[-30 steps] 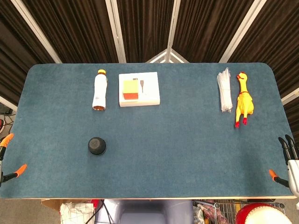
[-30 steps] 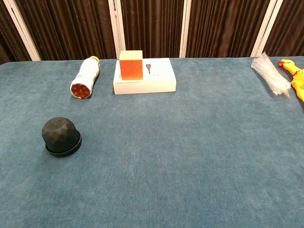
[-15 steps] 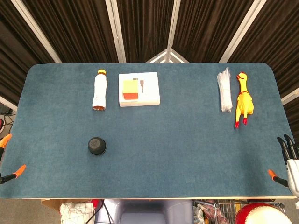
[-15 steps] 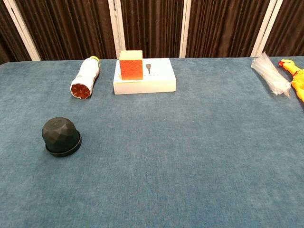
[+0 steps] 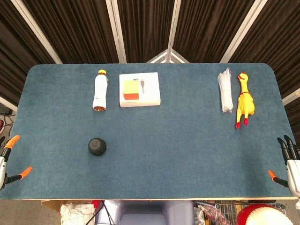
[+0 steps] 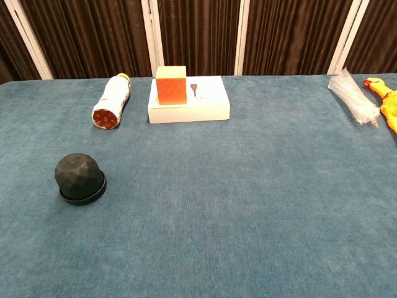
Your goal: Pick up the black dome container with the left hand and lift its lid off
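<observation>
I was working in a test room. A blue table stood before dark curtains, with odd toys laid out.

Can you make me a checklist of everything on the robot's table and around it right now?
Surface: blue felt table, flat.
Job's things: black dome container, lid on, untouched.
Clutter: white bottle lying down; orange cube on white box; clear plastic packet; rubber chicken.
Hands: left hand at the table's left edge, right hand at its right edge, both holding nothing.
Cables: some off the table, at its left and near edges.
Surroundings: dark curtains behind.
</observation>
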Controlling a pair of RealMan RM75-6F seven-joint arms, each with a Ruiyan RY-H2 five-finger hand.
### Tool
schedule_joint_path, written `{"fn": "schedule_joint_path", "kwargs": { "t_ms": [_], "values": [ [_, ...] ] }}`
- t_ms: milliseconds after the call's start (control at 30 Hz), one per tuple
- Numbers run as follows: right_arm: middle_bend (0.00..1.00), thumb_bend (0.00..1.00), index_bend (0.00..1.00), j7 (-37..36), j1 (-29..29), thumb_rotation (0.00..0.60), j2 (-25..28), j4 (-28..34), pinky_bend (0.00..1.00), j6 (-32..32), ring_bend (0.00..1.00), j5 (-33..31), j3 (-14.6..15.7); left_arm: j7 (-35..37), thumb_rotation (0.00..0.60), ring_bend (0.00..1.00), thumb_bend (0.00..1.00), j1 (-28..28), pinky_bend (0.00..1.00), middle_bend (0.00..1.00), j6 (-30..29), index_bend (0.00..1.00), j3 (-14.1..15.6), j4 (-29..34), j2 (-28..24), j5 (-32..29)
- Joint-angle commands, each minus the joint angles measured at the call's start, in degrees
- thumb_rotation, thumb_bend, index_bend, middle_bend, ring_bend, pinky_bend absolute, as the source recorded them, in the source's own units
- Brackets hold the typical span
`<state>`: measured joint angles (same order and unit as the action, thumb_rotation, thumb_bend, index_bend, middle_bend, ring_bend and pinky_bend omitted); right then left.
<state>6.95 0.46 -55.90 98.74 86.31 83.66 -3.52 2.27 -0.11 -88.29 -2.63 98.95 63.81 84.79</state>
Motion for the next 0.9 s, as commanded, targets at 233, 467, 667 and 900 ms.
{"fn": "schedule_joint_path", "kwargs": {
  "t_ms": [233, 467, 667, 900],
  "values": [
    [0.00, 0.21, 0.00, -1.69, -0.37, 0.600, 0.50, 0.39, 0.08, 0.62, 0.16, 0.72, 0.23, 17.42, 0.600, 0.00, 0.18, -4.29, 0.00, 0.12, 6.23, 0.07, -0.90, -6.39, 7.04, 0.55],
    [0.00, 0.21, 0.00, -1.81, -0.33, 0.600, 0.15, 0.15, 0.08, 0.10, 0.16, 0.86, 0.63, 24.04, 0.600, 0.00, 0.18, -5.91, 0.00, 0.13, 6.48, 0.10, -2.05, -14.98, 17.09, 0.28],
    [0.00, 0.21, 0.00, -2.45, -0.44, 0.600, 0.22, -0.15, 0.08, 0.20, 0.16, 0.70, 0.57, 25.08, 0.600, 0.00, 0.18, -7.12, 0.00, 0.13, 9.29, 0.10, -1.41, -20.40, 22.84, -0.73],
    [0.00, 0.21, 0.00, -2.76, -0.31, 0.600, 0.29, -0.34, 0.08, -0.12, 0.16, 0.56, 0.55, 27.74, 0.600, 0.00, 0.18, -8.76, 0.00, 0.14, 11.00, 0.10, -0.66, -27.84, 29.46, 0.31]
  ]
}}
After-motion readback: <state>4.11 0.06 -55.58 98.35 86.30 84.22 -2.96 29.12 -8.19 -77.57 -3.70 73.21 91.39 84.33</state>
